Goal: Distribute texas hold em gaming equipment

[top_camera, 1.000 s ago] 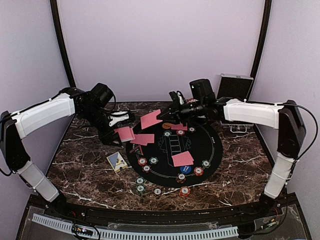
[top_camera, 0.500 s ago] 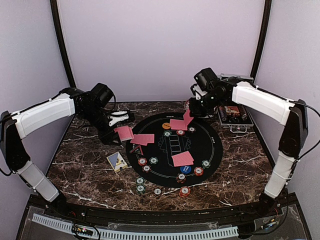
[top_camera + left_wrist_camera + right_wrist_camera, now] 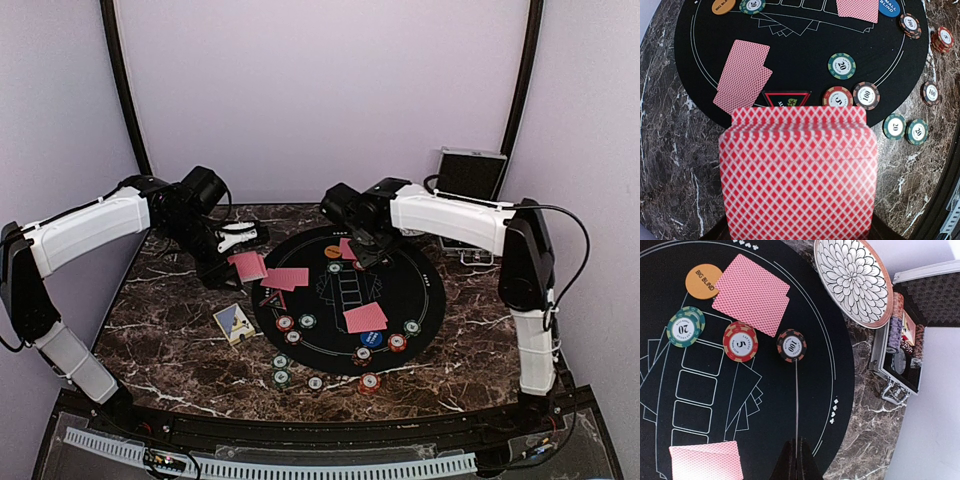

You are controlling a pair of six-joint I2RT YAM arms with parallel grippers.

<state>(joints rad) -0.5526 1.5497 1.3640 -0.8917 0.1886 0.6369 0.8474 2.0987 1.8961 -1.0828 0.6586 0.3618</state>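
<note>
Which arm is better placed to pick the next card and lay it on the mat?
Right. Its pincer is shut on a card above the black mat, probably about to lay it down; the left pincer is occupied clamping the deck.

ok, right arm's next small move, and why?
Probably move the right gripper down to the mat and open it there: it hangs shut on a card over the mat, and that card must be laid down.
</note>
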